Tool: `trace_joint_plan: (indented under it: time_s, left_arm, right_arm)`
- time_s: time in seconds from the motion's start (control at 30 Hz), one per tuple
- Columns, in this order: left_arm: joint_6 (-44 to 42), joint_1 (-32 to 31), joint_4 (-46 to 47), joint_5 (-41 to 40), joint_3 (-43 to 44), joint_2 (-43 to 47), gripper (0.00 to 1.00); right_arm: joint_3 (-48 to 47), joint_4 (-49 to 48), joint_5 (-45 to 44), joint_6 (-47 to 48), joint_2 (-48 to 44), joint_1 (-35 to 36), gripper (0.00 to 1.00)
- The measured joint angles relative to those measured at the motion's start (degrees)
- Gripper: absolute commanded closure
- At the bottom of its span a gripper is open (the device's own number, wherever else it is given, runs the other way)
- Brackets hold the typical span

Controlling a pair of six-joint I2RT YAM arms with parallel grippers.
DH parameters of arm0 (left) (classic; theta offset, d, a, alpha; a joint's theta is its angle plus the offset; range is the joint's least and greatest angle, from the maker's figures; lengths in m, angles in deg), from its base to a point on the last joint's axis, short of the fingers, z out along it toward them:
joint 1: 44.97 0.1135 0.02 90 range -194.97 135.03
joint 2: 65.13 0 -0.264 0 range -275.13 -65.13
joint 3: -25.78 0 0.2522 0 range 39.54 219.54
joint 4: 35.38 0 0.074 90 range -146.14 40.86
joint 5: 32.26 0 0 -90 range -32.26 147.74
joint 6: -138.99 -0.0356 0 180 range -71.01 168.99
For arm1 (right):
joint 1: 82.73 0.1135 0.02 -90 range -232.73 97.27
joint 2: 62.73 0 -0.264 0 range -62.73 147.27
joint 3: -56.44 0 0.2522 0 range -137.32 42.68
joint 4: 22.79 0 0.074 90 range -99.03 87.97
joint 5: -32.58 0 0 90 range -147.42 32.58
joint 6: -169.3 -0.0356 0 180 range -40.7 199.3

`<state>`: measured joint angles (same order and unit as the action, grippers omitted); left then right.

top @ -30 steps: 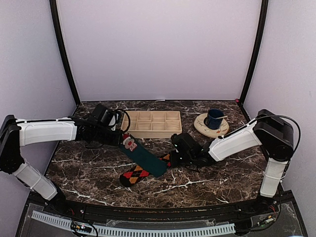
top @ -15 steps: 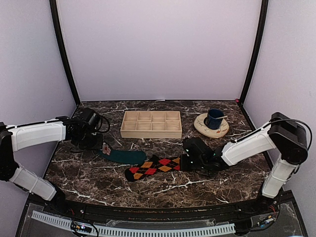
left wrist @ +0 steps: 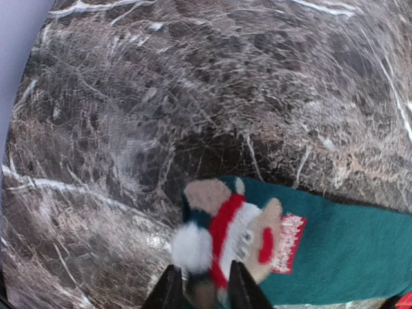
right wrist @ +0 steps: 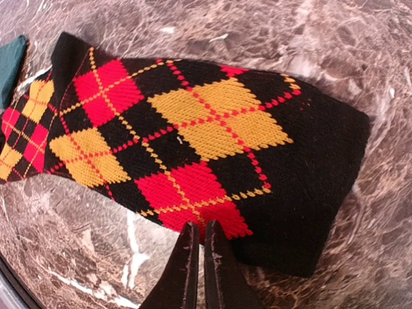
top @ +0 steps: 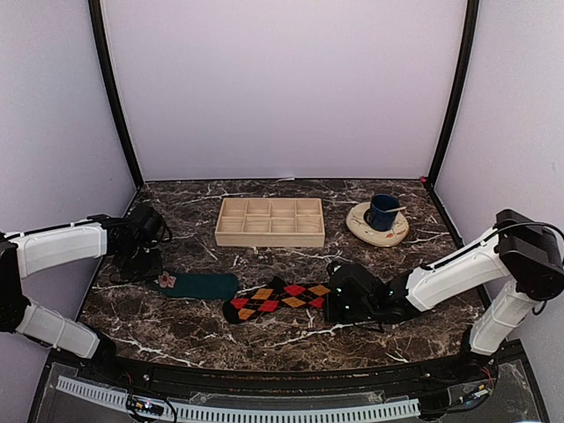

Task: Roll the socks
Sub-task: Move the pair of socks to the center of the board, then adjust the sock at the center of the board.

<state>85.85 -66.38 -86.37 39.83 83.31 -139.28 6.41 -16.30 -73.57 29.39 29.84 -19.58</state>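
Left pincer point(left wrist: 203, 269): fingers slightly apart at the Santa end of the teal sock point(left wrist: 335, 251). Contact with the fabric cannot be confirmed from this tight view. Right pincer point(right wrist: 197, 226): fingers closed together, tips over the lower edge of the argyle sock point(right wrist: 193, 135). Both socks lie flat on the table point(top: 176, 322), end to end across the middle of the overhead frame, teal at left. A wooden tray point(top: 270, 221) and a cup point(top: 383, 211) stand above them in frame.
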Motion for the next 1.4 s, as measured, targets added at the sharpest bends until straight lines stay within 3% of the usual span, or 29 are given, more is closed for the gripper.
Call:
trace_joint_plan:
  time_s: [0.17,0.33,0.43,0.57,0.7,0.87,1.03,1.13,1.4]
  left_arm:
    - [2.0,0.3,0.0,0.7,-0.4,1.9,0.32]
    - [3.3,0.3,1.2,2.1,-0.4,6.9,0.27]
    - [3.4,0.3,3.7,4.0,-0.4,10.4,0.33]
    - [3.0,-0.8,9.8,8.5,-0.5,14.8,0.48]
    - [2.6,-8.9,14.0,10.3,-0.5,13.9,0.55]
    - [2.7,-24.2,17.0,11.0,-0.2,5.6,0.59]
    - [2.3,-34.8,17.1,9.7,3.0,-5.9,0.6]
    - [1.8,-37.6,17.5,9.4,4.7,-10.3,0.66]
    - [1.1,-37.7,17.9,8.6,6.3,-15.4,0.74]
  right_arm:
    - [-0.3,2.7,-1.4,0.0,-1.4,1.9,0.92]
    - [-2.9,7.5,-3.4,1.3,-5.2,2.6,0.84]
    - [-5.5,9.9,-5.3,3.1,-7.4,2.6,0.82]
    - [-8.9,12.0,-7.3,6.4,-7.9,1.9,0.83]
    - [-10.3,12.3,-6.3,10.4,-7.1,-0.7,0.83]
    - [-11.9,14.4,-4.2,14.1,-4.0,-3.1,0.83]
    - [-12.2,16.0,-1.1,16.4,-2.6,-3.2,0.84]
    - [-12.4,16.4,0.4,17.1,-1.3,-3.2,0.84]
    - [-12.7,16.5,3.6,18.2,2.8,-3.7,0.84]
